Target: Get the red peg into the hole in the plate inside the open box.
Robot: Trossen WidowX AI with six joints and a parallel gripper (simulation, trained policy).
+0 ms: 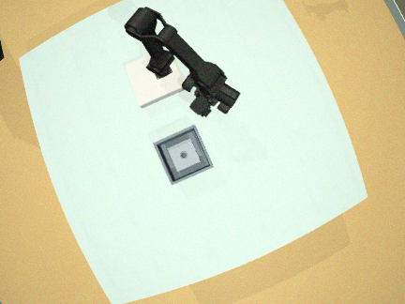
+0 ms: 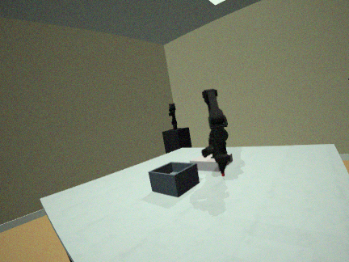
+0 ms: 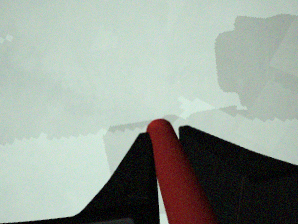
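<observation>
My gripper (image 3: pixel 164 138) (image 2: pixel 222 171) is shut on the red peg (image 3: pixel 177 180) (image 2: pixel 223 175), with one dark finger on each side of it. In the wrist view the peg runs from the bottom edge up to the fingertips. In the exterior view only a small red end shows below the fingers, close to the table; whether it touches is unclear. The arm hides the peg in the top view. The open box (image 1: pixel 163 163) (image 2: pixel 163 183) stands apart from the gripper. The light plate (image 1: pixel 192 160) lies at its bottom, with a round hole (image 1: pixel 184 155) in the middle.
A pale slab (image 1: pixel 144 92) (image 2: pixel 202 165) lies under the arm's base, behind the gripper in the exterior view. The box walls stand up from the pale table (image 1: pixel 234 211) (image 2: pixel 250 214). A black block (image 2: pixel 177 139) with a small dark arm stands beyond the table's far edge.
</observation>
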